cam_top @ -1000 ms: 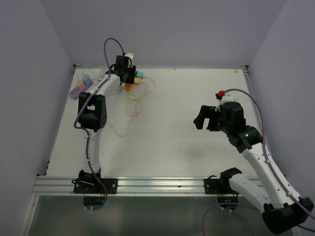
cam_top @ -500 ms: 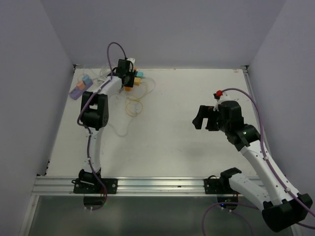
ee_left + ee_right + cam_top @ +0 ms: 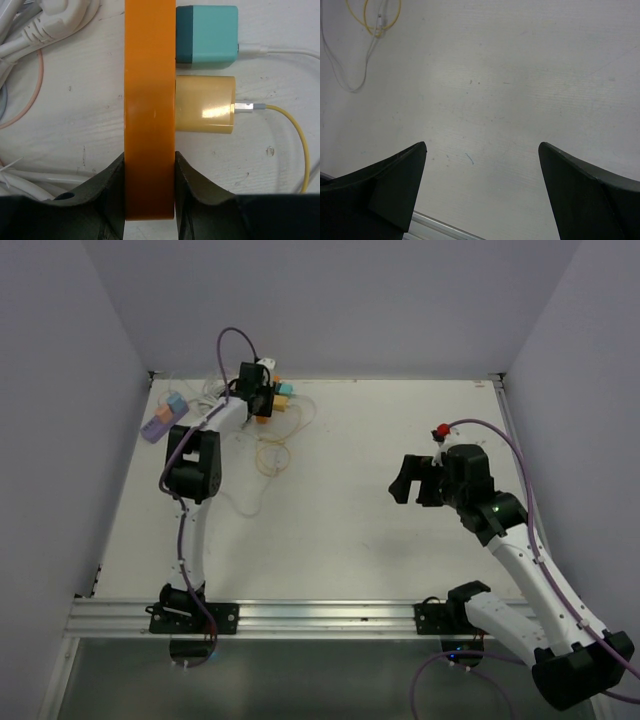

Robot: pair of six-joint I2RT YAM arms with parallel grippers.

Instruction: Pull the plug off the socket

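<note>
On the white surface [image 3: 350, 530], my right fingers [image 3: 395, 185] are spread wide over a bare patch toward 3 o'clock and hold nothing. My left fingers [image 3: 192, 190], out at 11 o'clock, are clamped on both sides of the orange socket bar [image 3: 150, 100]. The yellow plug [image 3: 205, 104] sits seated in the bar's 3 o'clock face, the teal plug [image 3: 206, 36] just beside it at 12 o'clock, and a thin yellow cable [image 3: 295, 130] leaves the yellow plug toward 3 o'clock.
</note>
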